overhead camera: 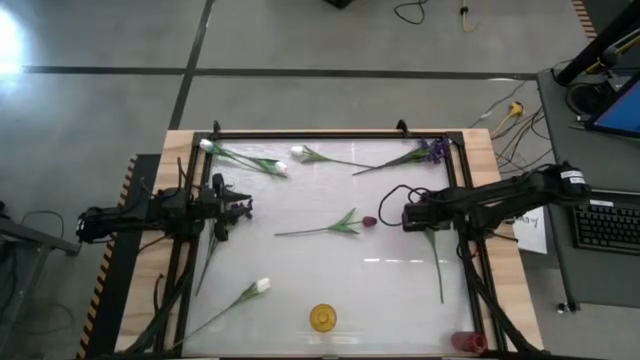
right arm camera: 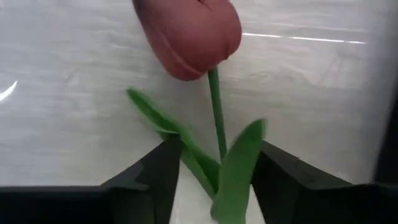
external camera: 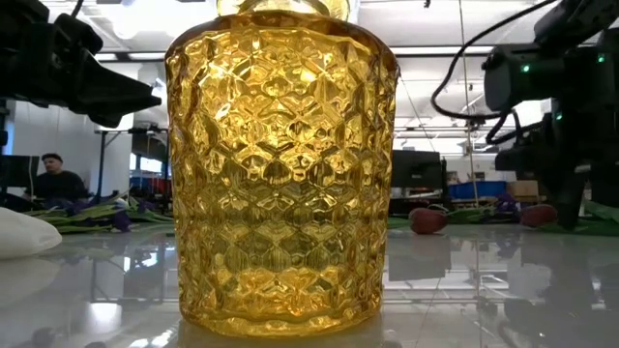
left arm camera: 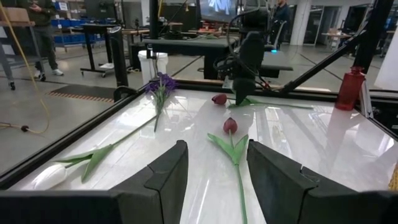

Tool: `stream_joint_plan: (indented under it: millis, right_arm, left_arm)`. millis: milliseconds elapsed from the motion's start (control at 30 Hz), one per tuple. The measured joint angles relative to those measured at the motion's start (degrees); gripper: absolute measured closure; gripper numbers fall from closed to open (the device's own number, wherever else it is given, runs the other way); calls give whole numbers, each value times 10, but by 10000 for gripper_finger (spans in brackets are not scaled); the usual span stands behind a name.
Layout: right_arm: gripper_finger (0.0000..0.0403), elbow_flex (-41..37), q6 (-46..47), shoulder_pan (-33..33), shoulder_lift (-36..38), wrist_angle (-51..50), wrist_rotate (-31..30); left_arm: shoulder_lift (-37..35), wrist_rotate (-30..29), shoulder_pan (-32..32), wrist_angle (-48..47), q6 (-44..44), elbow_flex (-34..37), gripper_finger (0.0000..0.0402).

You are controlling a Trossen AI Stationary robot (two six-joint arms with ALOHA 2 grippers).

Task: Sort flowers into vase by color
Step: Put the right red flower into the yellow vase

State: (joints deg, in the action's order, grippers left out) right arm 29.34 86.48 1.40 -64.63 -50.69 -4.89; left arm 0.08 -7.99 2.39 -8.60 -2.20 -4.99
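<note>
My right gripper [overhead camera: 408, 215] points down at the table's right middle, open. Its fingers stand on either side of a dark red tulip's stem [right arm camera: 216, 112] and green leaves [right arm camera: 239, 168], just below the bud [right arm camera: 193, 34]. That flower's stem [overhead camera: 434, 262] lies flat on the white table, running toward the near edge. A second dark red tulip [overhead camera: 369, 221] lies at the centre. Near the far edge lie white tulips [overhead camera: 297, 151] and a purple sprig [overhead camera: 435, 150]. My left gripper [left arm camera: 217, 180] waits open and level at the left side [overhead camera: 238, 208]. My right gripper comes from above, its fingers [right arm camera: 158, 180] across the tulip's stem. The leaves lie close against both inner faces. Whether the fingers touch them, I cannot tell.
A yellow cut-glass vase [overhead camera: 322, 318] stands at the near edge, filling the low view [external camera: 280, 164]. A red vase [overhead camera: 467, 342] stands at the near right corner. Another white tulip [overhead camera: 262, 285] lies near left. A black frame [overhead camera: 330, 135] rims the table.
</note>
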Motion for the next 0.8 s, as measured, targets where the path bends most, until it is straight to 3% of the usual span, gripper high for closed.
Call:
stream_joint_plan:
  millis: [300,433,600,800]
  right_arm:
    - [341,-3,-38,14,-15,23,-3]
    - [385,29,-77,14,-11,17,-45]
    - [389,99,-135,10,-11,40,-105]
    - [390,186,-266,-32,-11,208,-205]
  left_arm:
    - [0,0,0,0,0,0,249]
    - [0,0,0,0,0,0,249]
    - [0,0,0,0,0,0,249]
    - [0,0,0,0,0,0,249]
